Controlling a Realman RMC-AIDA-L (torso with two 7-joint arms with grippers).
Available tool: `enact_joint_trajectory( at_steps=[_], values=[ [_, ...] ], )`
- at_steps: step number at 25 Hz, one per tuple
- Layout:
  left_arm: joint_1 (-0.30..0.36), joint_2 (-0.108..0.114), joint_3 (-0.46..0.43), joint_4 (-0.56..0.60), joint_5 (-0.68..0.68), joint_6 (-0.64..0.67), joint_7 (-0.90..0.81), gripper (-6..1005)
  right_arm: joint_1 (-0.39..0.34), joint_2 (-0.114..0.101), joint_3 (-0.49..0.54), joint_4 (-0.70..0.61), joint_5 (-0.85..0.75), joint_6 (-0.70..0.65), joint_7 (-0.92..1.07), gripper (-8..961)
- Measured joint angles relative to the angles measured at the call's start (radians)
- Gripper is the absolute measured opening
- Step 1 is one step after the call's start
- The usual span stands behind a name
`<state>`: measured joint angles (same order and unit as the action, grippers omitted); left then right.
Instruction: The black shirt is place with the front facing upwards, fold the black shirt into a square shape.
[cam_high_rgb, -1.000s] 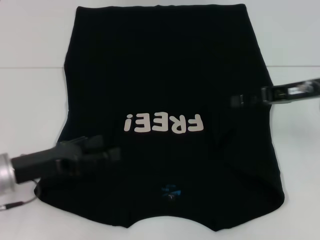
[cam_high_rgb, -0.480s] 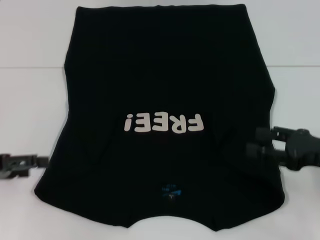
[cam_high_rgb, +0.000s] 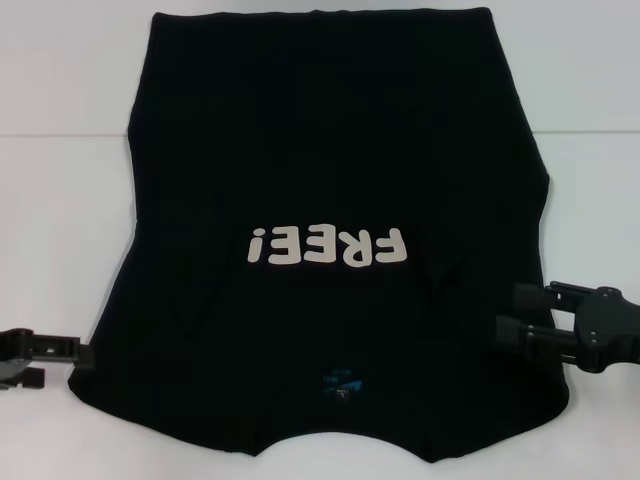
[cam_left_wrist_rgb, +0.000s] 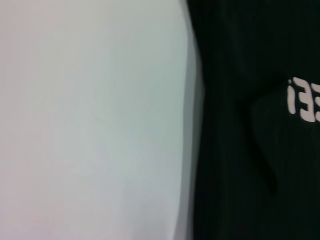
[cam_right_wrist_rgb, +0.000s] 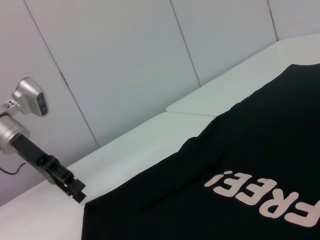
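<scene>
black shirt (cam_high_rgb: 330, 180): flat on white table (cam_high_rgb: 60, 200), print up, between both grippers | left gripper (cam_high_rgb: 85, 355): at shirt's near-left edge, fingers apart | right gripper (cam_high_rgb: 510, 312): over its near-right edge, fingers apart, gripping nothing

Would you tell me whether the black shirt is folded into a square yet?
Not yet: the black shirt lies mostly spread, print up, only its sleeves seemingly tucked in.

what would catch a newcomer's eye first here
A large black cloth T-shirt covers most of the white table, its off-white "FREE!" print at the centre. The left end effector sits at its left edge, and the right end effector over its right edge.
</scene>
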<state>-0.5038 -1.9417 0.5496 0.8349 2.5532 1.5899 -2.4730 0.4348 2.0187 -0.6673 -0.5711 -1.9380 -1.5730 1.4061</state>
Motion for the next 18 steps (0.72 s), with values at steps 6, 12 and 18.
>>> enact_joint_trajectory(
  at_steps=[6,12,18],
  values=[
    [-0.020,0.004,-0.001,-0.045,0.008,-0.018,0.003,950,-0.004,-0.001,0.005,0.001,-0.006,-0.001,0.005,734],
    [-0.024,-0.001,0.005,-0.074,0.010,-0.043,0.011,942,0.000,0.000,0.003,0.000,-0.007,-0.004,0.007,733],
    [-0.041,-0.014,0.002,-0.091,0.004,-0.040,0.025,931,0.001,0.000,0.002,0.001,-0.007,-0.008,0.007,733]
  ],
)
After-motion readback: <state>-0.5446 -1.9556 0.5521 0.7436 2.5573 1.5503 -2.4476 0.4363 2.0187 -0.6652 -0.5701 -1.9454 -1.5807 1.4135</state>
